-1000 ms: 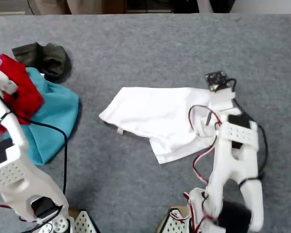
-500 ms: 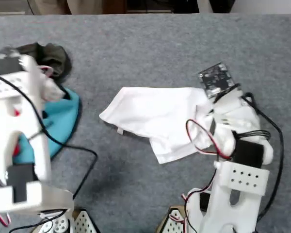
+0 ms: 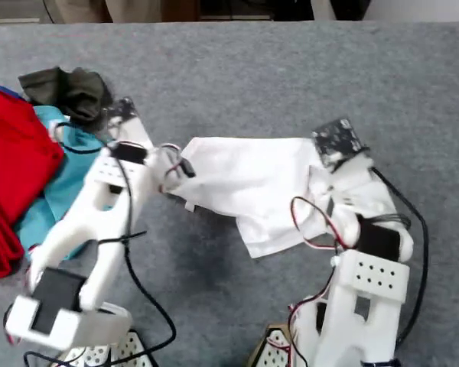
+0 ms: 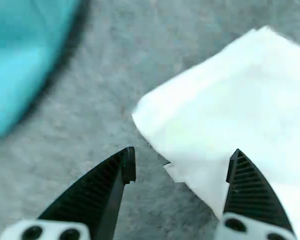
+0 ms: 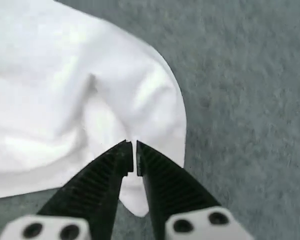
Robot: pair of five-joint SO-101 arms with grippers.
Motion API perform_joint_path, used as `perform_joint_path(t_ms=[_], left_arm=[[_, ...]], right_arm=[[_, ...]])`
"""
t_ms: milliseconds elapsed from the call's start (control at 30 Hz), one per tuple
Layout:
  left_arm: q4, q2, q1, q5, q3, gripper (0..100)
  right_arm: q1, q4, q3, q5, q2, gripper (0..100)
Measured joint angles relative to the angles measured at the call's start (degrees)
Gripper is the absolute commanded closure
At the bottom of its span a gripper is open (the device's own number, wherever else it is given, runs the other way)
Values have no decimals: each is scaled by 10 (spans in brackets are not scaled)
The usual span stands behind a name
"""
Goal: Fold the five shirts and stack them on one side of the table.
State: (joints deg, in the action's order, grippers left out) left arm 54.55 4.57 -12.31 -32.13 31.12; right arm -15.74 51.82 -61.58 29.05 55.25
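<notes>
A white shirt [image 3: 245, 180] lies loosely folded in the middle of the grey table [image 3: 291, 69]. My left gripper [image 3: 176, 164] stands open at the shirt's left corner. In the left wrist view my left gripper [image 4: 182, 167] has that corner of the white shirt [image 4: 235, 100] between its spread fingers. My right gripper [image 3: 325, 172] is at the shirt's right edge. In the right wrist view my right gripper [image 5: 132, 150] is shut just over the rounded edge of the white shirt [image 5: 65, 85]; I cannot tell whether cloth is pinched.
At the left side a red shirt [image 3: 11, 180] lies on a teal shirt [image 3: 73, 187], the teal one also in the left wrist view [image 4: 25, 50]. A crumpled dark green shirt [image 3: 69, 90] sits behind them. Bare table stretches along the far side and the right.
My left arm swung from the pile at the left over to the white shirt's left corner, leaving the red shirt lying on the teal one. My right arm shifted slightly at the shirt's right edge.
</notes>
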Motion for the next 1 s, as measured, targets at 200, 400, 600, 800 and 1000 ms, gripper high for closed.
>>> perform_joint_path(t_ms=[200, 400, 600, 800, 1000], left_arm=[[2, -160, -9, -55, -89, 836], [95, -281, 9, -37, -271, 984], [244, -301, 60, -10, -432, 982], [350, -269, 86, 18, -622, 982], [382, -265, 124, 18, -750, 982]], right_arm=[[-56, -70, -61, 0, 0, 973], [-62, -84, -67, 0, 0, 972], [-62, -84, -67, 34, 0, 891], [-81, -71, -50, 55, 0, 790], [-84, 19, -33, 167, 0, 804]])
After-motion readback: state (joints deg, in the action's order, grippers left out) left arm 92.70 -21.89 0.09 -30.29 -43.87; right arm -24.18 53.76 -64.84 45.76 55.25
